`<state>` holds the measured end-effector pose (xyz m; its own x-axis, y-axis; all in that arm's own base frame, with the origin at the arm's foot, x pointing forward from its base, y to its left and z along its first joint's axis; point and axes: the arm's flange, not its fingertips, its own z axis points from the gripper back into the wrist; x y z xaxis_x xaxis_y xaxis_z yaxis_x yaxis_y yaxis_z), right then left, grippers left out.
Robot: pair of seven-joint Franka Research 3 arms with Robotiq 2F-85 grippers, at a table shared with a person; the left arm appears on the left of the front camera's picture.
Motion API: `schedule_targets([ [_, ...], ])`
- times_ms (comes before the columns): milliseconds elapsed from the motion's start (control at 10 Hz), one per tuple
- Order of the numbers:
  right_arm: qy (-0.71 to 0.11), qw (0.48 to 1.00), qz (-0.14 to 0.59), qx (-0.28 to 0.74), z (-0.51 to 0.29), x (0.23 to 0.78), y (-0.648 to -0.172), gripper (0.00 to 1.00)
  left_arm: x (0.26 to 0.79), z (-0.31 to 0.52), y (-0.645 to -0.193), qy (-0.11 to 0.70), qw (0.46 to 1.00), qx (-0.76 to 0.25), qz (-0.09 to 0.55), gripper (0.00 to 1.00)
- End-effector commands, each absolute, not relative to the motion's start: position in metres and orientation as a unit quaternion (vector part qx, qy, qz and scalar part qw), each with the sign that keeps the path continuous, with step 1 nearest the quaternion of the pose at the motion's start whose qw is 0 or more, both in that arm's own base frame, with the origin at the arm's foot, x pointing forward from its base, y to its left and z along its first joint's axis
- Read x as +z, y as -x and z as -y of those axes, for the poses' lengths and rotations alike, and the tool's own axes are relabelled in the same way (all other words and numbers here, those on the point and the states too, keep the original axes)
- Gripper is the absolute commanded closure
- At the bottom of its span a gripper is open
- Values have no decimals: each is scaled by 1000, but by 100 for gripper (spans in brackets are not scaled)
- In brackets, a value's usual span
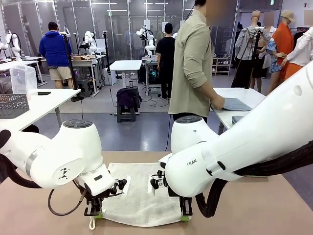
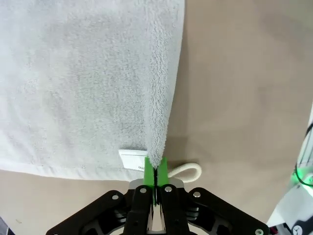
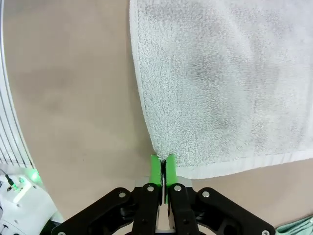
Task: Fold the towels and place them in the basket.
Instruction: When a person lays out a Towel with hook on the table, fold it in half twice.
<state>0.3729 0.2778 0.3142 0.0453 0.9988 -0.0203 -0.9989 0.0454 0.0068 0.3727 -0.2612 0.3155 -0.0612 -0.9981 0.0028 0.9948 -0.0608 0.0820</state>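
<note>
The left gripper (image 1: 94,214) has its green pads pressed together on the near left corner of the cream-white towel (image 1: 139,193). In its wrist view the gripper (image 2: 155,166) holds a pinched ridge of terry that rises away from it along the towel's (image 2: 73,73) near edge. A small white label (image 2: 133,159) sits just beside the pads, and a pale cord loop (image 2: 188,170) lies on the table next to them.

The right gripper (image 1: 186,217) is likewise clamped shut, on the near right corner. Its wrist view shows the gripper (image 3: 163,161) biting the towel (image 3: 220,73) where the hemmed band meets the near edge.

The towel lies flat on the tan table (image 1: 254,205) between the two arms. One long edge is nearest the robot, and its long axis appears to run left to right between the grippers. All the cloth is therefore beyond both grippers, and each arm has its own corner. A fold would mean carrying this near edge forward over the far one, with both arms level. A sliver of sea-green cloth (image 3: 298,229) at the corner of the right wrist view is probably the other towel.
</note>
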Motion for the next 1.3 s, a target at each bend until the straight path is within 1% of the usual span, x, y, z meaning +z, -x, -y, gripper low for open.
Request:
schedule_targets([
  [0,30,722,-7,691,-279,338,-375,96,339,259,-372,-59,689,-721,43,97],
  [400,45,722,3,691,-278,359,-390,96,371,260,-386,-85,694,-712,63,97],
  [700,53,722,25,689,-283,368,-423,96,389,265,-419,-97,697,-707,71,97],
  [800,52,722,27,689,-285,372,-430,96,395,265,-426,-100,700,-704,67,97],
  [1200,59,726,37,684,-290,391,-485,96,409,269,-482,-105,703,-701,55,97],
])
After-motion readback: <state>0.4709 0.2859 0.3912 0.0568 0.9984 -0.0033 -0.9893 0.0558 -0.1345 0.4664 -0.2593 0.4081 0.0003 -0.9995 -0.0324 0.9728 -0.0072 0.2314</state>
